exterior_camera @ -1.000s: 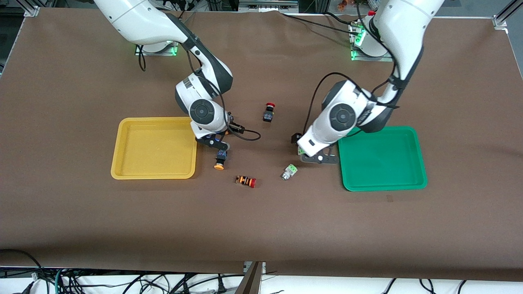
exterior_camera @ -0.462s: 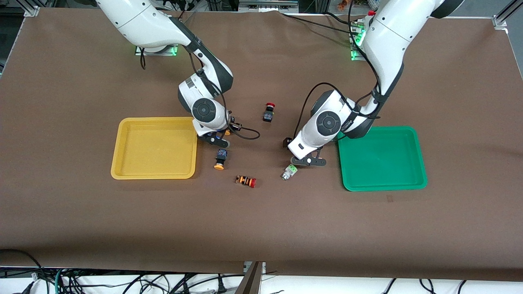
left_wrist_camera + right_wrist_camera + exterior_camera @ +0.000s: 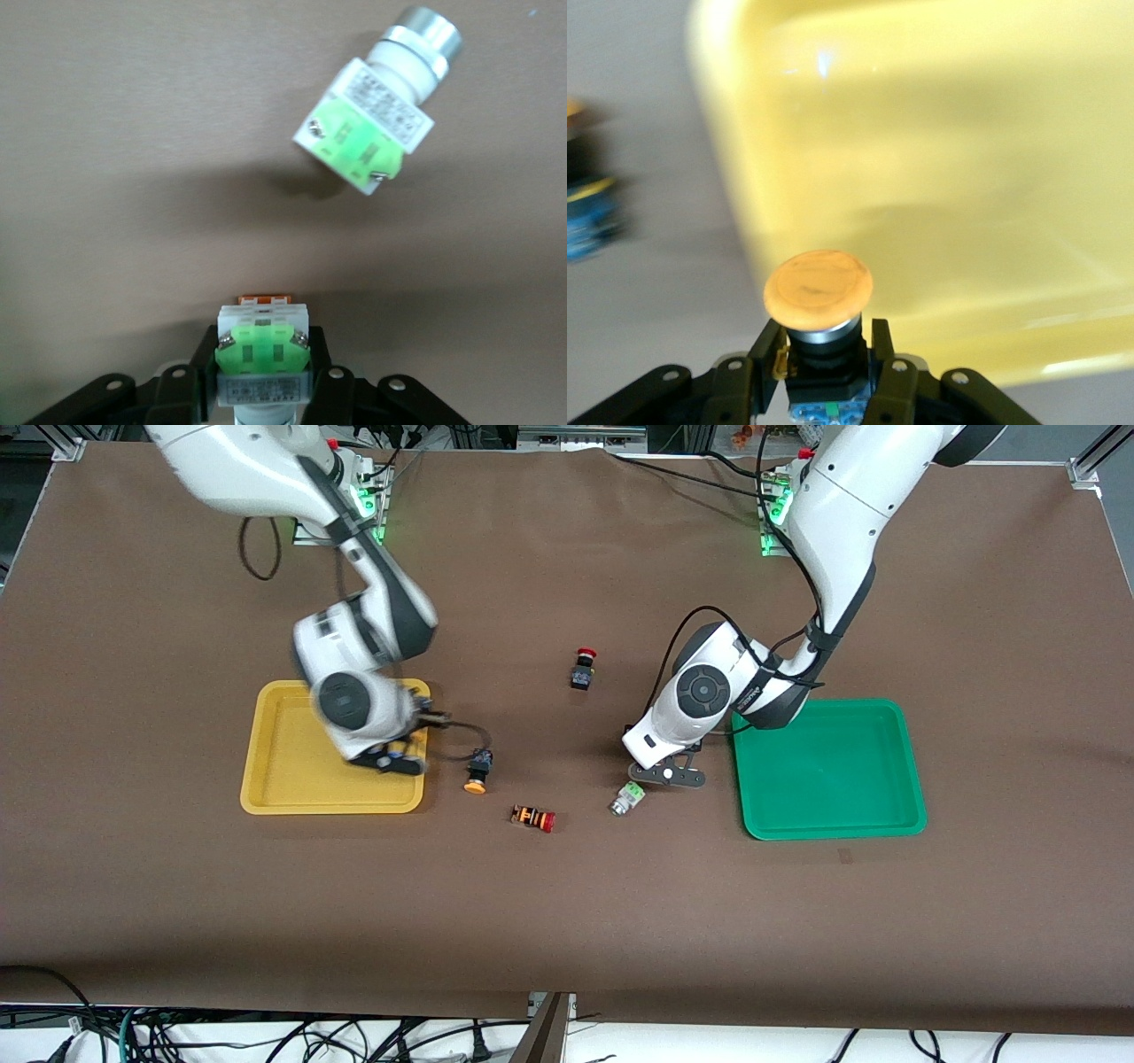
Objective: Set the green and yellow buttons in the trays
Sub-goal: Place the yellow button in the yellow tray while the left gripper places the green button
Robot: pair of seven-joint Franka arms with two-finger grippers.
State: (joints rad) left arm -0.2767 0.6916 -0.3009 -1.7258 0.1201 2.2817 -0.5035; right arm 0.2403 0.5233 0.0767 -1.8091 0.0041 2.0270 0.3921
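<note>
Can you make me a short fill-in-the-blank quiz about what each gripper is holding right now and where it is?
1. The right gripper holds a button with a ____ cap.
2. The right gripper is over the ____ tray's rim.
3. The left gripper holds a button with a ____ block.
4. The green tray holds ____ buttons.

Missing words: orange-yellow; yellow; light-green; no

Loose green button (image 3: 628,798) lies just under the left tool (image 3: 666,773).
</note>
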